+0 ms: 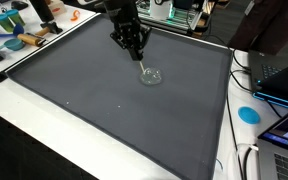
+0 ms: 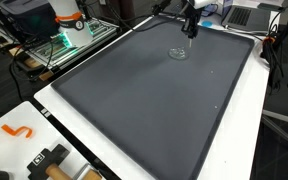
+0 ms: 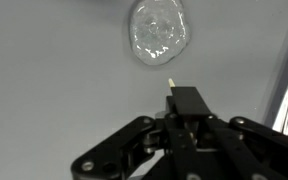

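Thin stick pinched above a clear blob.
The jaws press together on a light, stiff stick (image 3: 171, 80). The small clear blob (image 3: 159, 33), near the surface's (image 1: 84, 110) far edge, looks wet and slippery, with no rim to grip.

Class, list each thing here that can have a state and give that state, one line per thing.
gripper: shut on thin stick
thin stick: clamped, tip pointing toward clear round item; whether they touch cannot be told
clear round item: resting on grey mat, looks wet
grey mat: spread out flat
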Robot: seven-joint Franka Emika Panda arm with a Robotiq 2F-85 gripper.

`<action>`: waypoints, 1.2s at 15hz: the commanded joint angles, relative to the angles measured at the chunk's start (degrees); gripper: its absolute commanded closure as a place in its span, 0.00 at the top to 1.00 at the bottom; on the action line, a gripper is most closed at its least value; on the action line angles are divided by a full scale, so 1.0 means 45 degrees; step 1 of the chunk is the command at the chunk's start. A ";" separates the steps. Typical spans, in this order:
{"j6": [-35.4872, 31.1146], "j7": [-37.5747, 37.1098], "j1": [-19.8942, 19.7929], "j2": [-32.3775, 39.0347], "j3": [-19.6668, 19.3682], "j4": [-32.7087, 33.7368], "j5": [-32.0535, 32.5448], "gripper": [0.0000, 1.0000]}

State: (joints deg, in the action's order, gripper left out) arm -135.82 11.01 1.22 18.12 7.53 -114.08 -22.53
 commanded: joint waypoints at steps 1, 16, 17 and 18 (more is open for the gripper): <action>-0.0382 0.1287 -0.0540 -0.0746 0.0382 -0.1084 -0.1394 0.03; -0.0669 0.4125 -0.0616 -0.1907 0.0151 -0.2647 -0.4351 0.03; -0.0732 0.4219 -0.0594 -0.1971 0.0126 -0.2752 -0.4468 0.03; -0.0834 0.4325 -0.0577 -0.2014 0.0112 -0.2859 -0.4595 0.03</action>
State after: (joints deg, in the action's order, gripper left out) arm -137.71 27.64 -1.31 11.32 8.09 -123.64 -40.32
